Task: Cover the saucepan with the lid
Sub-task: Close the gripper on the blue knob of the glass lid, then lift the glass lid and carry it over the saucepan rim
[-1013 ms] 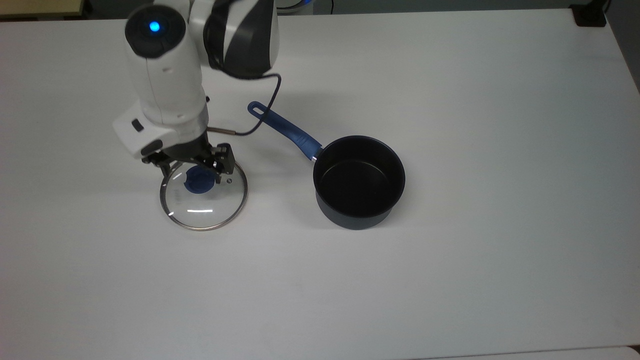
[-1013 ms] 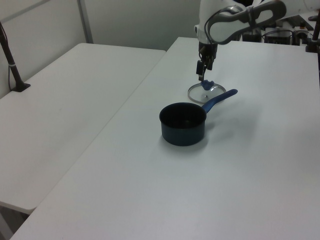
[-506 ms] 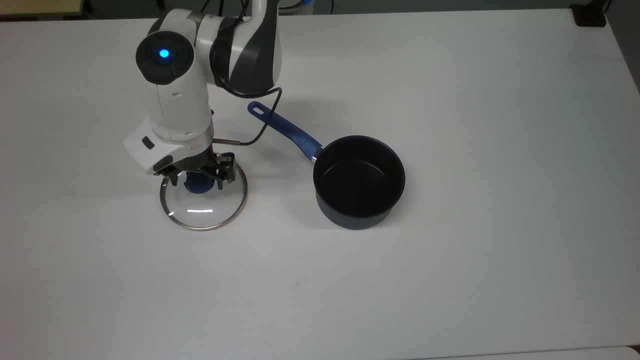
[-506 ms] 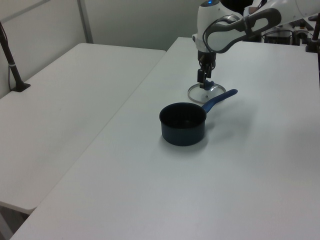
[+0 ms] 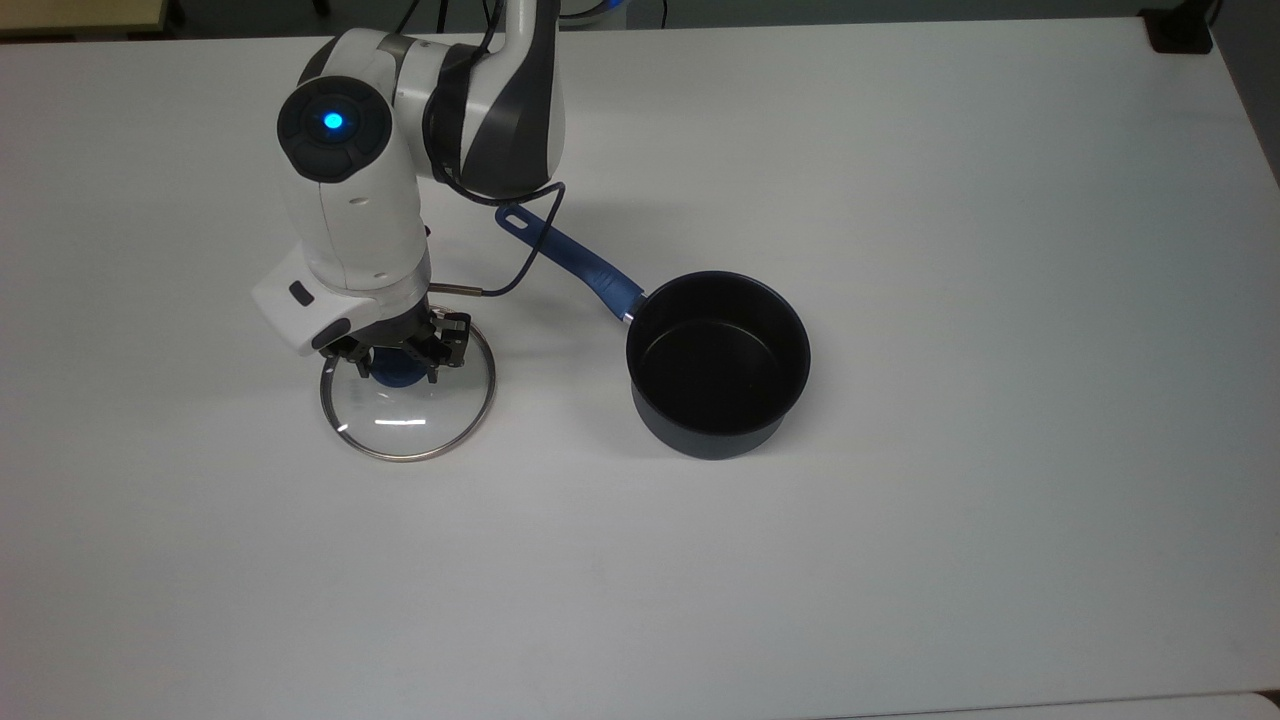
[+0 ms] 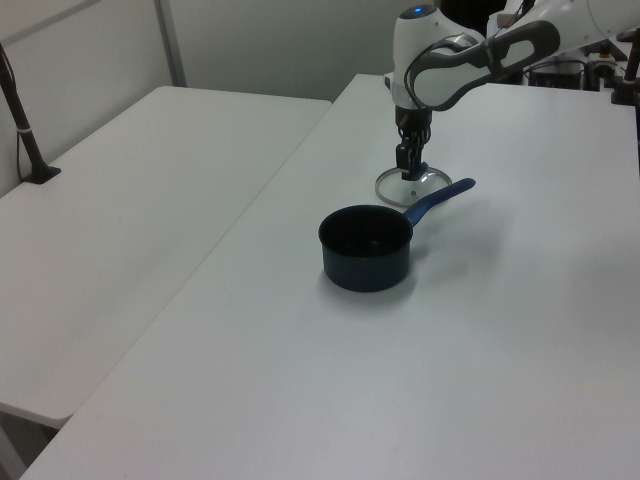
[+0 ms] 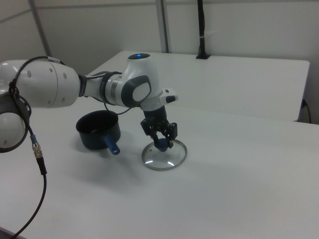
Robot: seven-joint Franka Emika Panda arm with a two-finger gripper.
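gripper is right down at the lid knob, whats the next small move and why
Probably close the fingers on the blue knob. The gripper is open and straddles the knob, and the lid lies flat on the table, apart from the empty saucepan. Lifting comes after.

A broad white counter [image 5: 900, 550] with a matte top fills the room's centre, lit evenly from above. In the left view a second white table [image 6: 140, 190] stands just beside it along a narrow seam, with a dark post [image 6: 22, 120] clamped at its far edge and pale partition walls [image 6: 270, 40] with a metal upright behind. In the right view, grey wall panels [image 7: 239, 25] close off the back.
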